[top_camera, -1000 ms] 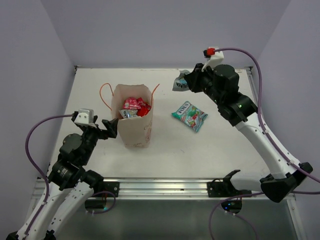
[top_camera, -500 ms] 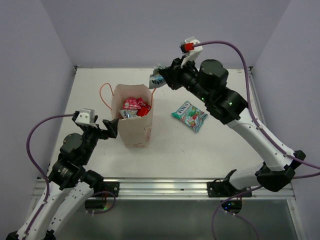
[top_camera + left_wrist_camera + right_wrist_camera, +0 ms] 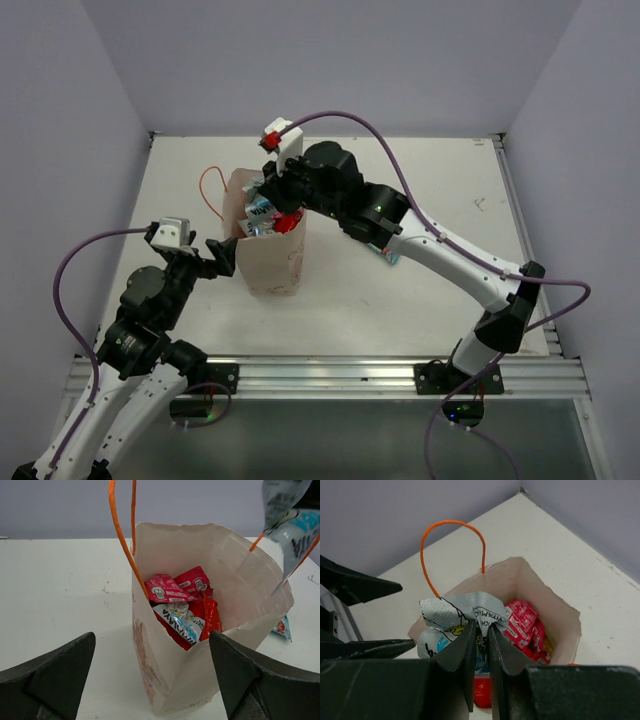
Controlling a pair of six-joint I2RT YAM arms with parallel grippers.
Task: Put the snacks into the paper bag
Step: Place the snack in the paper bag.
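Silver-blue packet point(image 3: 465, 611) pinched over the bag point(image 3: 272, 265).
Your right gripper point(image 3: 481, 630) clamps it above the open mouth, with red snacks point(image 3: 182, 605) already inside. Your left gripper point(image 3: 224, 256) is spread beside the bag, and a teal packet point(image 3: 283, 626) lies past it.

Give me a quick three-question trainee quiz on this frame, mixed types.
1. True or false: the right fingers are shut on a silvery packet above the open paper bag.
2. Fill in: the left fingers are ___ (open/shut).
3. Where does the teal packet lie? A) inside the bag B) on the table beside the bag C) in the left fingers

Key: 1 true; 2 open; 3 B.
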